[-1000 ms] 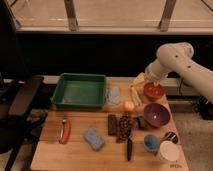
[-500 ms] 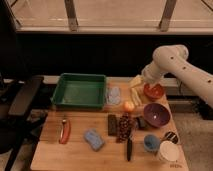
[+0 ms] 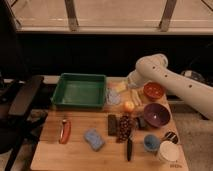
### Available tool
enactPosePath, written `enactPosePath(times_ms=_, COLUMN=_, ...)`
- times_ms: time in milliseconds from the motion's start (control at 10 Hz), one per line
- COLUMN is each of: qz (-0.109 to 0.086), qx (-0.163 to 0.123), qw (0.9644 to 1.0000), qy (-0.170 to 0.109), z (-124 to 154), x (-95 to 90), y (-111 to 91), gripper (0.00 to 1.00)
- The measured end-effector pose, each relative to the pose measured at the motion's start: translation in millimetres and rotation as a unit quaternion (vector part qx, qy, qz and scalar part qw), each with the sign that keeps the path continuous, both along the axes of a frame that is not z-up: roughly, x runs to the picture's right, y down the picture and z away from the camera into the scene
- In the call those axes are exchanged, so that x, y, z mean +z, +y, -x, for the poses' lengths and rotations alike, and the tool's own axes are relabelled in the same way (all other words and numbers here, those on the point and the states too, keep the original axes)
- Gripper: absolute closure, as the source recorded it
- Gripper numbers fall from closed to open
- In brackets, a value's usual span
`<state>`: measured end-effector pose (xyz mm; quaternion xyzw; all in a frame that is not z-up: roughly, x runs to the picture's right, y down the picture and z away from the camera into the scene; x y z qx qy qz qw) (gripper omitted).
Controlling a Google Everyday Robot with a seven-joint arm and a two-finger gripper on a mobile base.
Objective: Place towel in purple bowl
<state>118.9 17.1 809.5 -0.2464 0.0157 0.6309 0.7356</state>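
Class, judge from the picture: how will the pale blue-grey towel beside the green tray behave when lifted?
The towel lies flat and thin, so it will probably droop and unfold when lifted. It looks light and would likely bunch up if pushed. The pincer is close beside it.

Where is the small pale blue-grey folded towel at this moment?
In the camera view, the pale blue-grey folded towel lies just right of the green rectangular plastic tray; the end effector hovers just right of it.
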Motion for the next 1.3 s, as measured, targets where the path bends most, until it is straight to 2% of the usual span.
enactPosePath(times_ms=900, qz=0.041, qx=0.003, qw=0.9989, qy=-0.022, z=46, x=79.4, y=28, gripper=0.28)
enactPosePath(times_ms=1000, qz=0.051, qx=0.006, qw=0.9984, qy=-0.024, z=50, x=87.4, y=32, gripper=0.28)
enactPosePath(times_ms=1300, qz=0.053, qx=0.007, qw=0.9983, qy=-0.023, z=48, x=87.7, y=33, gripper=0.28)
